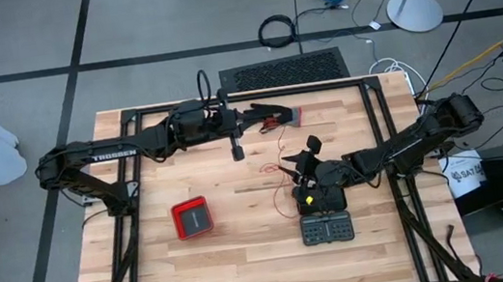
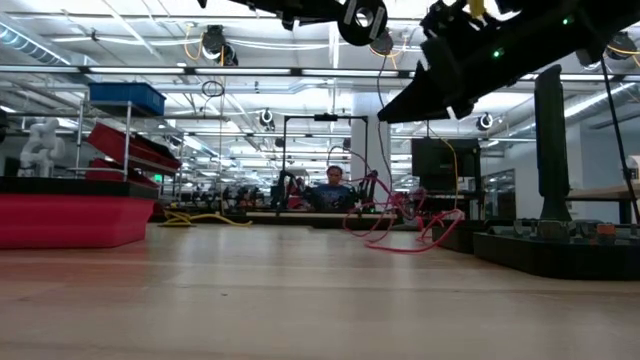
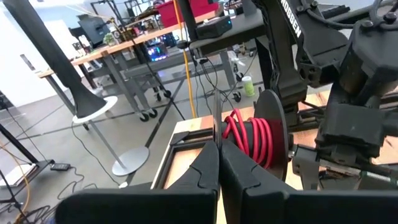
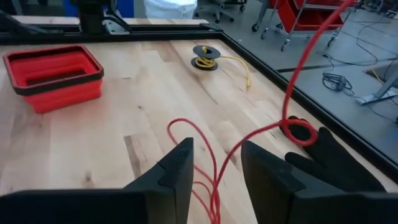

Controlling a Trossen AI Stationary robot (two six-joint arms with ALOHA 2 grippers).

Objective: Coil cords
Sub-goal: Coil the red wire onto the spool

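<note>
The red cord (image 4: 205,155) is lying in loose loops near the table's (image 1: 246,249) middle — running between the right gripper's (image 4: 214,165) parted jaws, not gripped. The left gripper (image 3: 219,171) is hovering near the far edge, jaws pressed shut — a red-wound spool (image 3: 258,137) held between them by its rim.

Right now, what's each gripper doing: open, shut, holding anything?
Left gripper: shut, at the table's far edge, holding the red cord spool by its rim.
Right gripper: open, red cord running loose between its fingers.
</note>
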